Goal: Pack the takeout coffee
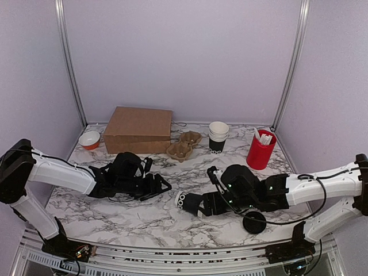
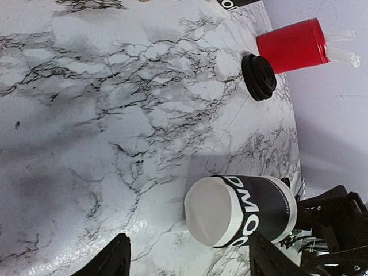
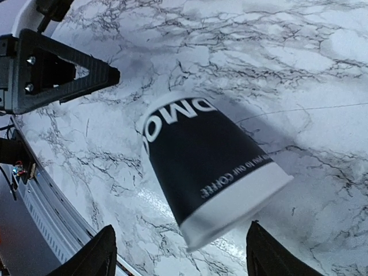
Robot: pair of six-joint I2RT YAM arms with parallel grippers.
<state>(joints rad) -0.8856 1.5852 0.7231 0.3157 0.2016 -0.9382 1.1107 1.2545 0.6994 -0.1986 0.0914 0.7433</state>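
1. My left gripper (image 1: 158, 181) lay low over the table (image 1: 115, 213) with its jaws apart and nothing in them. It pointed at the near end of the cup (image 1: 190, 202) and was close to it without touching.
2. The carrier (image 1: 184, 145) sat at the back, well apart from the cup. I judged it the likely place for the cup to go, though nothing in view confirmed that.
3. The cup was on its side on the table, between the two grippers, with no lid on it. I took the step in hand to be picking it up and righting it; packing had not begun.
4. My right gripper (image 1: 208, 195) also had its jaws apart. In its wrist view a finger stood on either side of the cup's wider end, and neither pad was visibly pressing on it. The next move called for closing gently across the body, since a paper wall would buckle and a round cup could roll away. After that the wrist had to turn to stand the cup up.
5. The lid (image 1: 254, 222) lay flat on the table beside my right arm, apart from the cup, a job for later.
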